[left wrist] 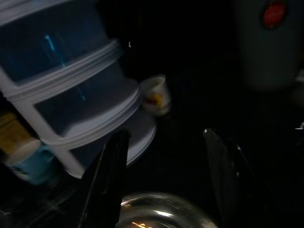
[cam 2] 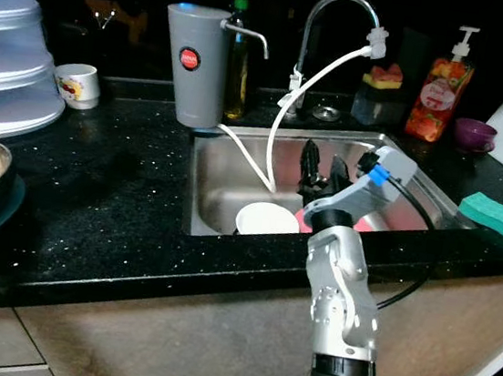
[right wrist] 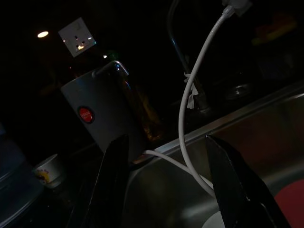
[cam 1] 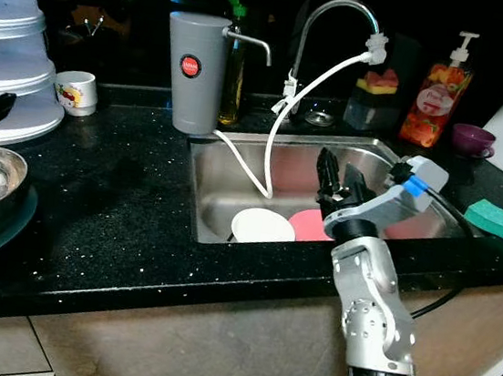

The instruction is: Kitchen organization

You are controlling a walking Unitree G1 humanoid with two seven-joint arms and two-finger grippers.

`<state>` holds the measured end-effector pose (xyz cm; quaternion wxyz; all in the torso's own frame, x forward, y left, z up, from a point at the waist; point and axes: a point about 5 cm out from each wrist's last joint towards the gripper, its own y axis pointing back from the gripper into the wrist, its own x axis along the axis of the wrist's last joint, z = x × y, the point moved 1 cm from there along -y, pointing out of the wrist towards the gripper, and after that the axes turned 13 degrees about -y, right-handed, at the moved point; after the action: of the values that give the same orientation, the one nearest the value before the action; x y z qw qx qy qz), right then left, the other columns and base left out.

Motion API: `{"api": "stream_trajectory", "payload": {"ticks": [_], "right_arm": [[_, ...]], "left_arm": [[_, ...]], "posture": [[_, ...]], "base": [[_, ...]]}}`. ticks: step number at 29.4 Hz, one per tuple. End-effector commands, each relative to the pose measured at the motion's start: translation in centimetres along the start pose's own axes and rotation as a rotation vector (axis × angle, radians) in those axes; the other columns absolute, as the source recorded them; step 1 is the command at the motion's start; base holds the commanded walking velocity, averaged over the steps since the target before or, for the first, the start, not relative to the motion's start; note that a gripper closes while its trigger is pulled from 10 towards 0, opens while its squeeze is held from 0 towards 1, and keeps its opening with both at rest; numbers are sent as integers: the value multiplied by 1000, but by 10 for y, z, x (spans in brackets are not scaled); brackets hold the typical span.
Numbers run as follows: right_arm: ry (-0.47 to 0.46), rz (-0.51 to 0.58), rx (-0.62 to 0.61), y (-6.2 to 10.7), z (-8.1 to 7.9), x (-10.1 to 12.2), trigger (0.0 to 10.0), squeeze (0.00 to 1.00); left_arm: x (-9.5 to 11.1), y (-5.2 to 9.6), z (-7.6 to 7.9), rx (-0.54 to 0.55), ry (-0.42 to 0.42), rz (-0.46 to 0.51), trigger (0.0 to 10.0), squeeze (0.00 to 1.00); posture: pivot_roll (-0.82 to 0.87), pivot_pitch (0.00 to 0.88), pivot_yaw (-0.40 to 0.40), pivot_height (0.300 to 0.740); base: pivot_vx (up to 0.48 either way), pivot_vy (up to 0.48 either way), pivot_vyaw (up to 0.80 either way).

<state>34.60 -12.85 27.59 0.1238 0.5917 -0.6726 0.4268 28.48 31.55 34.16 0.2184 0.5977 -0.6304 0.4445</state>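
Right gripper [cam 1: 340, 176] hangs over the stainless sink [cam 1: 225, 180], fingers apart, holding nothing. Below it in the basin: round white bowl [cam 1: 262, 226], left of a red plate [cam 1: 309, 224]. Right wrist view adds a wall socket [right wrist: 76, 37] behind the grey filter jug [right wrist: 109, 111]. Left gripper [left wrist: 164, 180], fingers spread, sits over a shiny metal bowl [left wrist: 164, 216]; stacked translucent plastic tiers [left wrist: 61, 90] beyond.
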Motion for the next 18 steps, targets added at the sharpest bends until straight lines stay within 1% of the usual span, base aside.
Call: {"api": "stream_trajectory", "payload": {"ticks": [1, 2, 3, 4, 6, 7, 8, 9, 10, 11, 13, 14, 15, 16, 17, 18], "right_arm": [[2, -11, -4, 2, 3, -2, 10000, 0], [1, -17, -6, 3, 4, -2, 10000, 0], [1, -17, -6, 3, 4, -2, 10000, 0], [-2, -25, -7, 3, 4, -4, 10000, 0], [-2, -40, 2, 2, 3, -7, 10000, 0], [-2, -40, 2, 2, 3, -7, 10000, 0], [-2, -46, 6, 1, 2, -8, 10000, 0], [-2, -46, 6, 1, 2, -8, 10000, 0], [-2, -48, 9, 0, 2, -9, 10000, 0], [-4, -51, 10, 0, 2, -10, 10000, 0], [-6, -57, 9, 0, 2, -12, 10000, 0], [-6, -57, 9, 0, 2, -12, 10000, 0], [-6, -61, 9, 0, 3, -13, 10000, 0], [-5, -66, 8, 1, 4, -14, 10000, 0], [-5, -71, 6, 2, 5, -16, 10000, 0], [-5, -71, 6, 2, 5, -16, 10000, 0]], "left_arm": [[3, 9, 1, 71, 37, 41, 10000, 0], [2, 13, 4, 106, 87, 39, 10000, 0], [2, 13, 4, 106, 87, 39, 10000, 0], [1, 16, 6, 176, 154, 32, 10000, 0], [-4, 22, 4, 312, 185, -10, 10000, 0], [-4, 22, 4, 312, 185, -10, 10000, 0], [-3, 28, 3, 365, 104, -12, 10000, 0], [-3, 28, 3, 365, 104, -12, 10000, 0], [-1, 31, 2, 393, 31, -6, 10000, 0], [2, 37, 4, 427, -44, -3, 10000, 0], [7, 48, 11, 460, -138, -3, 10000, 0], [7, 48, 11, 460, -138, -3, 10000, 0], [8, 54, 17, 464, -170, -2, 10000, 0], [5, 60, 24, 460, -208, -24, 10000, 0], [3, 67, 32, 450, -229, -36, 10000, 0], [3, 67, 32, 450, -229, -36, 10000, 0]], "posture": [[183, 70, -38, 740], [190, 71, -45, 740], [190, 71, -45, 740], [197, 72, -54, 740], [214, 68, -63, 740], [214, 68, -63, 740], [214, 68, -63, 740], [214, 68, -63, 740], [219, 70, -67, 740], [224, 73, -70, 740], [224, 73, -70, 740], [224, 73, -70, 740], [229, 75, -72, 740], [229, 75, -72, 740], [233, 76, -72, 740], [233, 76, -72, 740]], "base": [[0, 0, 0], [0, 0, 0], [0, 0, 0], [0, 0, 0], [0, 0, 0], [0, 0, 0], [0, 0, 0], [0, 0, 0], [0, 0, 0], [0, 0, 0], [0, 0, 0], [0, 0, 0], [0, 0, 0], [0, 0, 0], [0, 0, 0], [0, 0, 0]]}}
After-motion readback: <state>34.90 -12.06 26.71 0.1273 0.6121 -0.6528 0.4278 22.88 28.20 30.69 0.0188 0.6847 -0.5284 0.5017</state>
